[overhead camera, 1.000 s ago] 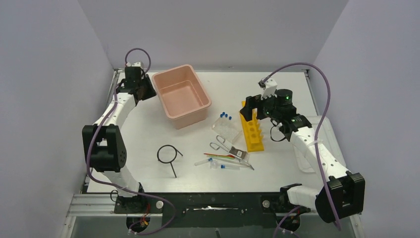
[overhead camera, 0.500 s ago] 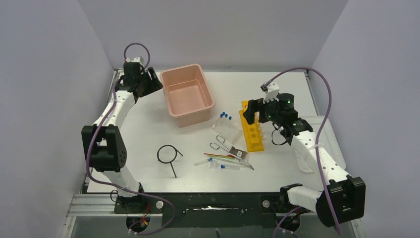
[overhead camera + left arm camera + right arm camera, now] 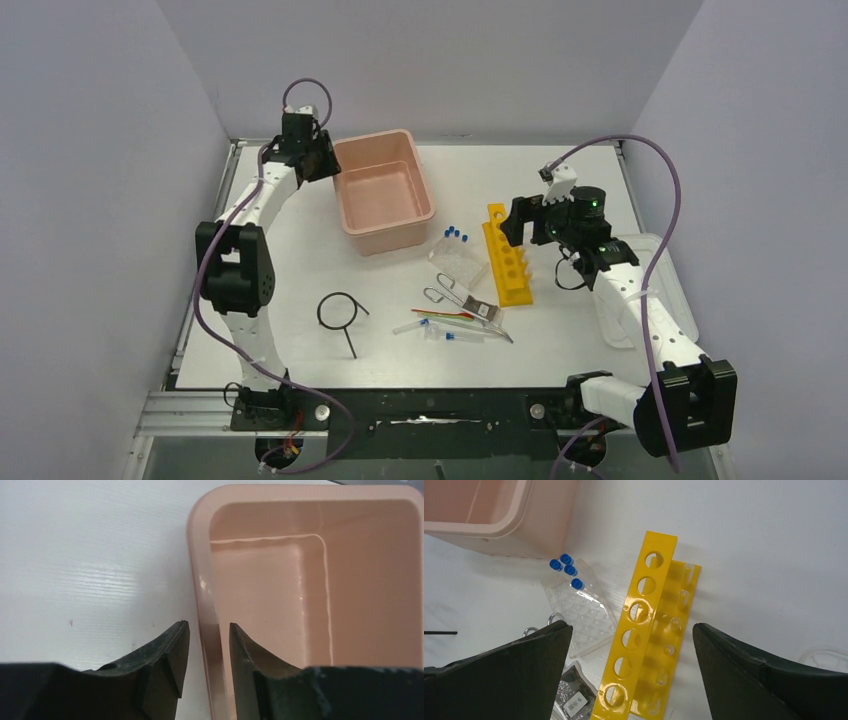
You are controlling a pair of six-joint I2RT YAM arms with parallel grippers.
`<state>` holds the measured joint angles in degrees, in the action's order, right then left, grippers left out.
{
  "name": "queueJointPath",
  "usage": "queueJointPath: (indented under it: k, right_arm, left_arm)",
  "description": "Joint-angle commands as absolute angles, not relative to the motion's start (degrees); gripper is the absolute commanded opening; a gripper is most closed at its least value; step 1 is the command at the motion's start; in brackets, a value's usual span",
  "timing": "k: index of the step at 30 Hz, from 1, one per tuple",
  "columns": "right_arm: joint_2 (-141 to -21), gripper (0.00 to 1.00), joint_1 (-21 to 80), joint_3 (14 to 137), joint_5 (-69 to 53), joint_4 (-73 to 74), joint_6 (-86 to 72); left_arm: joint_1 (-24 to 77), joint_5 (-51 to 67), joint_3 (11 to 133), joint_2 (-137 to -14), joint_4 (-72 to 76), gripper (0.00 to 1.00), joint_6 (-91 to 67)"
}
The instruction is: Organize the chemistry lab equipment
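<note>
Yellow rack lies mid-table, just beside the clear rack. The right gripper hovers over it, spread wide. It likely gets picked up next: lower, straddle it, close. The left gripper straddles the pink tub wall; I cannot tell whether it is pinching.

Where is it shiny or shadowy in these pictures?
Left wrist view: bright glints streak the inside of the pink tub. Right wrist view: the yellow holed rack looks sharp and clear. Top view: even light, only faint shadows.
</note>
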<state>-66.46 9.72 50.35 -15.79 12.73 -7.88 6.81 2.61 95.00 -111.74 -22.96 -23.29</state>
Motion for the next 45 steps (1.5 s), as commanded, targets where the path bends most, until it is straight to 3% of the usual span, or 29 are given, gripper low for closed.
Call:
queueJointPath:
  k: [1, 8, 15, 23, 26, 28, 30, 31, 34, 38, 41, 43, 44, 45]
  right_arm:
    - [-64.6, 0.98, 9.3, 50.2, -17.0, 9.6, -7.5]
    - [-65.4, 0.98, 9.1, 50.2, -18.0, 8.9, -8.0]
    - [-69.3, 0.98, 15.2, 55.0, -19.7, 7.3, -9.5]
    - [-85.4, 0.98, 27.7, 69.6, -13.1, 1.9, -23.2]
    - [-91.7, 0.98, 30.7, 75.5, -11.0, 2.3, -25.4]
    - [-95.5, 0.98, 32.3, 79.6, -9.9, 4.0, -24.9]
    - [-97.9, 0.98, 33.6, 82.1, -9.7, 4.7, -24.7]
    - [-98.8, 0.98, 34.0, 83.2, -9.7, 4.9, -24.8]
    - [-101.3, 0.98, 35.1, 85.1, -9.7, 5.5, -24.7]
    - [-104.5, 0.98, 36.3, 87.6, -9.6, 6.8, -24.7]
    - [-106.7, 0.98, 37.2, 89.8, -8.8, 8.1, -24.1]
    - [-106.9, 0.99, 37.7, 90.0, -7.6, 8.5, -23.5]
    - [-106.4, 0.99, 37.8, 89.3, -7.1, 8.1, -23.4]
    - [-105.6, 1.00, 37.8, 88.3, -6.9, 7.0, -23.4]
  left_arm:
    - [8.2, -4.9, 100.0, -113.6, -26.8, 0.34, -21.5]
    - [8.0, -8.3, 95.2, -109.5, -22.9, 0.00, -26.1]
    - [7.6, -19.3, 86.2, -101.0, -22.0, 0.00, -44.3]
    - [9.1, -31.8, 59.5, -81.5, -4.2, 0.00, -68.1]
    - [9.7, -34.3, 52.8, -76.4, 3.3, 0.00, -69.8]
    - [9.7, -34.5, 53.3, -75.9, 2.5, 0.16, -69.1]
    - [9.7, -34.6, 55.6, -76.5, -0.9, 0.48, -67.8]
    - [9.6, -34.6, 56.3, -76.6, -2.1, 0.58, -67.1]
    - [9.3, -34.6, 56.2, -75.9, -3.6, 0.73, -65.4]
    - [9.0, -35.1, 55.3, -74.2, -4.7, 0.78, -62.0]
    - [9.1, -33.4, 56.2, -72.8, -2.1, 0.77, -50.1]
    - [9.1, -25.8, 57.2, -72.4, 3.6, 0.64, -36.6]
    - [9.1, -20.6, 58.3, -72.7, 5.1, 0.50, -31.2]
    - [9.1, -16.2, 60.2, -73.6, 5.5, 0.42, -26.3]
